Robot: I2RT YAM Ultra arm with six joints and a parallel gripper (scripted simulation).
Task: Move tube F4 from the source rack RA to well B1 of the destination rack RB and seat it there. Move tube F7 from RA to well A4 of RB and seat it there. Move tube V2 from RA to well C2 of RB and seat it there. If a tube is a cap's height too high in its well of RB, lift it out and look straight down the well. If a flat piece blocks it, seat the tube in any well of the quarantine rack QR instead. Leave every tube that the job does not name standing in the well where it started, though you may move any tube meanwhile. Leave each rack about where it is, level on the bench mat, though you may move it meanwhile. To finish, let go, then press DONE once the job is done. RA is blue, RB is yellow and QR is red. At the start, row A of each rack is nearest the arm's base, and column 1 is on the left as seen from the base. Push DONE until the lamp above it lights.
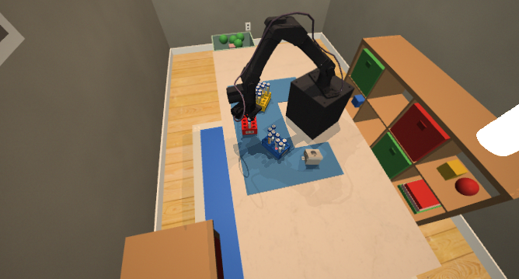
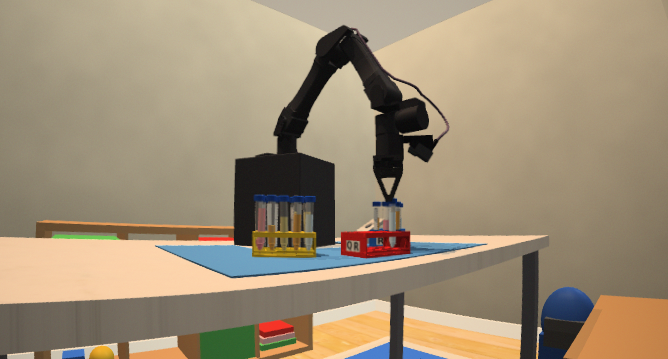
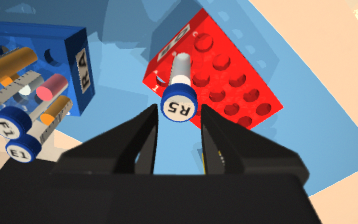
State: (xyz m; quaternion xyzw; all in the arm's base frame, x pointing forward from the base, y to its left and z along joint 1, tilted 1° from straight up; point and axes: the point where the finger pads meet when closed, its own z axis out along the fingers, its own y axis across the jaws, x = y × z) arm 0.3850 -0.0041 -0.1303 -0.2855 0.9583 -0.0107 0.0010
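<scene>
My gripper hangs straight down over the red rack QR, near its corner well. A tube with a blue cap marked R5 stands in the middle well of the rack's end row. The cap sits between my two fingertips, with a small gap on each side. The fingers are part open and hold nothing. In the top and exterior views the gripper is just above the tube tops at QR. The blue rack RA lies to the left with several tubes. The yellow rack RB holds several tubes.
The arm's black base block stands behind the racks. A small white box with the DONE button sits on the blue mat beyond RA. RB stands close behind QR. A shelf unit lines the right side.
</scene>
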